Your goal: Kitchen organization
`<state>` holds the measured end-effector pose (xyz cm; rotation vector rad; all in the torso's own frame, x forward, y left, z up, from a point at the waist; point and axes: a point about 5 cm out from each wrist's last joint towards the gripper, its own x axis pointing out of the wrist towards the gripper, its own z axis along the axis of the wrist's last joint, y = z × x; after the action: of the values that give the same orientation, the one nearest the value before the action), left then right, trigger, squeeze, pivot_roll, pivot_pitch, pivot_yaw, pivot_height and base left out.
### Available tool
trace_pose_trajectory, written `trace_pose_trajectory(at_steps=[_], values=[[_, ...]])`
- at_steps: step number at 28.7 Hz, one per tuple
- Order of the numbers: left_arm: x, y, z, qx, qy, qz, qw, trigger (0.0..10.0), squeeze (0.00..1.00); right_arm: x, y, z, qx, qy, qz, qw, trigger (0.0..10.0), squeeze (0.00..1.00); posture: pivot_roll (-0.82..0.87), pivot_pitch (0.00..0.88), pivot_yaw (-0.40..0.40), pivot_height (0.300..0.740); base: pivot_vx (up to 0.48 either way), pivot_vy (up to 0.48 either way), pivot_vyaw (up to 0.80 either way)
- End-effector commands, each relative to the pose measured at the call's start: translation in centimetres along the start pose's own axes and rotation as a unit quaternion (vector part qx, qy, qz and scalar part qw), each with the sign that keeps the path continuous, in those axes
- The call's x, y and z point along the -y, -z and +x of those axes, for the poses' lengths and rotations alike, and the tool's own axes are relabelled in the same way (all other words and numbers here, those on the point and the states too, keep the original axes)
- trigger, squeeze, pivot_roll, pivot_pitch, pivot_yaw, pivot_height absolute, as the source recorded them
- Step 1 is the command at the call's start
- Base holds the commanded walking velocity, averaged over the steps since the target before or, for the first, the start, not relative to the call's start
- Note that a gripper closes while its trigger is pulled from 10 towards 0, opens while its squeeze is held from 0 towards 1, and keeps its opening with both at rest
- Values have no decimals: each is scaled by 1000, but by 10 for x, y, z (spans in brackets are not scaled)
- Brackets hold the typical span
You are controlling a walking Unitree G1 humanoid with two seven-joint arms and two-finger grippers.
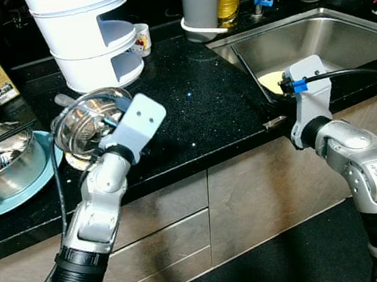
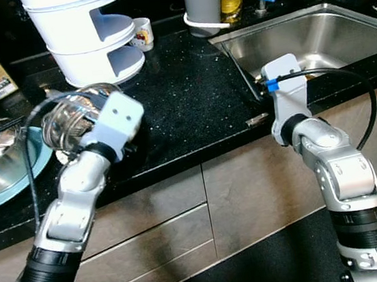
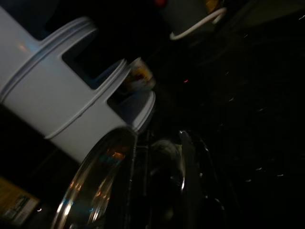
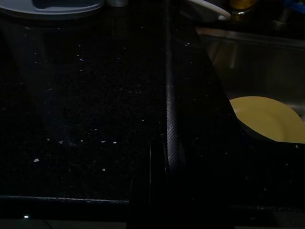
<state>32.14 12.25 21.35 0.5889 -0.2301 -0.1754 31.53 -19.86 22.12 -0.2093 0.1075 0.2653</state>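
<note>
In the left eye view, the left claw (image 1: 97, 128) grips a shiny round metal bowl (image 1: 86, 122), left of centre over the black speckled table (image 1: 204, 98). The right claw (image 1: 285, 91) hangs at the steel sink (image 1: 313, 36); whether it is open cannot be told. In the right wrist view, a yellow round plate (image 4: 267, 119) lies at right.

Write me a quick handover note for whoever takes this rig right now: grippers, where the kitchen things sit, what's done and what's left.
Left gripper: raised at the counter's front, a metal bowl tilted up at its fingers; the actual grip is hidden.
Right gripper: idle over the black counter beside the sink, finger state unclear.
Things: steel bowl on a blue plate far left; white tiered rack behind; yellow plate in the sink.
Done: metal bowl seems lifted.
Left: place the metal bowl; likely the sink plate.
</note>
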Motion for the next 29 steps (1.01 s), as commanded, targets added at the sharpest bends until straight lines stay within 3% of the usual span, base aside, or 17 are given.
trace_pose_trajectory(at_steps=[1, 4, 12, 13, 15, 21, 23, 24, 25, 29], values=[[7, 17, -4, -43, 11, -30, 999, 0, 0, 0, 0, 1, -4, 0, 0, 1000, 10000, 0, -19, 13, 14, 736, 0, 0, 0], [7, 12, -4, -35, 9, -68, 997, 0, 0, 0, 1, 2, -6, 1, -3, 1000, 10000, 0, -19, 12, 13, 736, 0, 0, 0], [14, 6, -3, -17, 34, -94, 995, 0, 0, 1, 1, 3, -8, 3, -5, 1000, 10000, 0, -19, 6, 13, 736, 0, 0, 0], [16, 4, -3, -12, 40, -96, 995, 549, 0, 1, 1, 3, -8, 3, -4, 1000, 10000, 0, -19, 6, 13, 736, 0, 0, 0], [18, 1, -4, -6, 46, -99, 994, 510, 0, 1, 1, 2, -8, 4, -4, 1000, 10000, 0, -21, 5, 15, 736, 0, 0, 0], [18, -2, -4, 5, 48, -106, 993, 2039, 0, 0, 1, 2, -8, 4, -3, 1000, 10000, 0, -21, 8, 15, 736, 0, 0, 0], [17, -1, -4, 6, 44, -100, 994, 3529, 0, 0, 2, 2, -8, 3, -2, 1000, 10000, 0, -21, 8, 15, 736, 0, 0, 0], [17, -1, -4, 6, 44, -100, 994, 3529, 0, 0, 2, 2, -8, 3, -2, 1000, 10000, 0, -21, 8, 15, 736, 0, 0, 0], [15, 0, -4, 6, 39, -102, 994, 10000, 0, 0, 2, 1, -8, 3, -2, 1000, 10000, 0, -20, 13, 15, 736, 0, 0, 0], [11, 0, -4, 7, 29, -104, 994, 10000, 0, 0, 2, 1, -9, 3, -1, 1000, 10000, 0, -18, 14, 15, 736, 0, 0, 0]])
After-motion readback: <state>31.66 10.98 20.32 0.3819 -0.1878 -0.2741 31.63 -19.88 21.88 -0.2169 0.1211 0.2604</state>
